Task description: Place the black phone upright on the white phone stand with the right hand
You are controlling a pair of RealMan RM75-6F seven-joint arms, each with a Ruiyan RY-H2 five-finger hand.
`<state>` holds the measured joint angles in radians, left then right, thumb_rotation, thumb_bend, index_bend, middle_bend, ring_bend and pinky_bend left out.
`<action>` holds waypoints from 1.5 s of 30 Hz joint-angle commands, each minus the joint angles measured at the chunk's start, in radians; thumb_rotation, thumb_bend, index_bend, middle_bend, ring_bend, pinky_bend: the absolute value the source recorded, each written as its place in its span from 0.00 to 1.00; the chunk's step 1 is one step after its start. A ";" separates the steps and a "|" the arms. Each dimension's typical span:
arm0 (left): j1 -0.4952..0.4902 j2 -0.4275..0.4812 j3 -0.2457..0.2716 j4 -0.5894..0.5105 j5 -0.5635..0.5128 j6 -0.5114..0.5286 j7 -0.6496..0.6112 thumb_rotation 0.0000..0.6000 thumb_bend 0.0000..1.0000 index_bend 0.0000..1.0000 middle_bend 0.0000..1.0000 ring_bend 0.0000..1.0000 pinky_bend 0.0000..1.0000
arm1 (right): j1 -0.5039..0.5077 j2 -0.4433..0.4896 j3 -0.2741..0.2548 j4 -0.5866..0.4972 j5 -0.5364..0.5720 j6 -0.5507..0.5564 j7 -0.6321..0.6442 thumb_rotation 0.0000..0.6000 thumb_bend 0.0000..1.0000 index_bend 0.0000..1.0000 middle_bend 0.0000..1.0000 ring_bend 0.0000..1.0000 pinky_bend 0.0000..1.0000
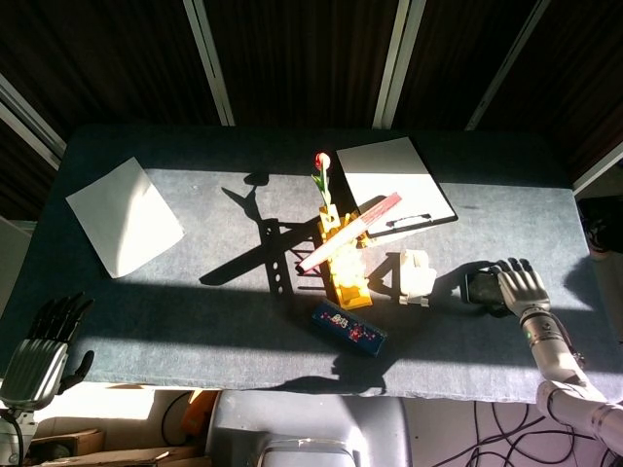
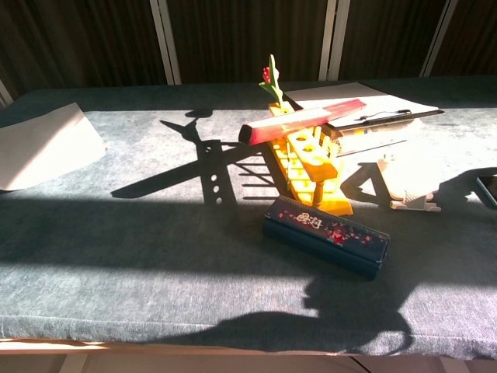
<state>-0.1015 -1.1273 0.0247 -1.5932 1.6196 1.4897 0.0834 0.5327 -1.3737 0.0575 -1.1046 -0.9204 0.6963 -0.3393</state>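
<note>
Black phone [image 1: 480,287] flat on table – right hand [image 1: 521,283] fingers curled over its edge, touching; grip unclear

Right hand [image 1: 521,283] at 4 o'clock of head view, palm down, fingers curled, forearm trailing toward 5. Left hand [image 1: 37,348] at 8 o'clock, fingers extended, holding nothing.

Two hands are seen: the right hand [image 1: 520,283] and the left hand [image 1: 39,352]. One black phone [image 1: 480,287] is counted under the right hand's fingers, and one white phone stand [image 1: 417,275] near them. One clipboard [image 1: 396,183], one loose paper sheet [image 1: 124,215], one yellow rack [image 1: 346,265], one artificial flower [image 1: 322,175] and one dark blue box [image 1: 348,327] are counted.
</note>
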 commanded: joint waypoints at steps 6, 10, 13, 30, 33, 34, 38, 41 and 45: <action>0.000 0.000 0.001 0.000 0.002 0.000 0.000 1.00 0.40 0.00 0.00 0.00 0.03 | -0.002 0.002 -0.005 0.009 0.009 -0.010 0.005 1.00 0.40 0.41 0.23 0.08 0.02; -0.001 -0.001 0.001 -0.001 0.001 -0.002 0.001 1.00 0.40 0.00 0.00 0.00 0.03 | -0.001 -0.001 -0.007 0.014 0.008 -0.008 0.005 1.00 0.40 0.43 0.24 0.09 0.03; -0.001 -0.001 0.001 -0.001 0.000 -0.003 0.001 1.00 0.40 0.00 0.00 0.00 0.03 | -0.001 -0.004 -0.008 0.017 0.007 -0.004 0.003 1.00 0.40 0.45 0.25 0.11 0.05; -0.003 -0.002 0.001 0.000 -0.001 -0.005 -0.003 1.00 0.40 0.00 0.00 0.00 0.03 | -0.016 -0.031 0.002 0.038 0.000 0.054 0.002 1.00 0.41 0.77 0.50 0.38 0.35; -0.003 -0.003 0.001 0.001 -0.001 -0.005 -0.003 1.00 0.40 0.00 0.00 0.00 0.03 | -0.019 -0.034 0.002 0.039 -0.007 0.064 0.001 1.00 0.42 0.81 0.54 0.41 0.36; -0.002 -0.003 0.001 0.001 -0.001 -0.004 -0.003 1.00 0.40 0.00 0.00 0.00 0.03 | -0.021 -0.037 0.003 0.040 -0.010 0.069 0.002 1.00 0.42 0.81 0.55 0.41 0.36; -0.002 -0.003 0.001 0.001 -0.002 -0.004 -0.005 1.00 0.40 0.00 0.00 0.00 0.03 | -0.026 -0.046 0.005 0.045 -0.023 0.082 0.006 1.00 0.42 0.84 0.57 0.44 0.38; -0.003 -0.002 0.000 0.001 -0.002 -0.005 -0.006 1.00 0.40 0.00 0.00 0.00 0.03 | -0.031 -0.049 0.007 0.044 -0.042 0.101 0.012 1.00 0.43 0.86 0.58 0.44 0.38; -0.003 -0.002 0.000 0.002 -0.001 -0.003 -0.006 1.00 0.40 0.00 0.00 0.00 0.03 | -0.040 -0.048 0.010 0.031 -0.071 0.145 0.010 1.00 0.43 0.88 0.60 0.46 0.38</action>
<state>-0.1040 -1.1297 0.0248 -1.5914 1.6182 1.4868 0.0773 0.4966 -1.4222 0.0661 -1.0683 -0.9823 0.8300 -0.3286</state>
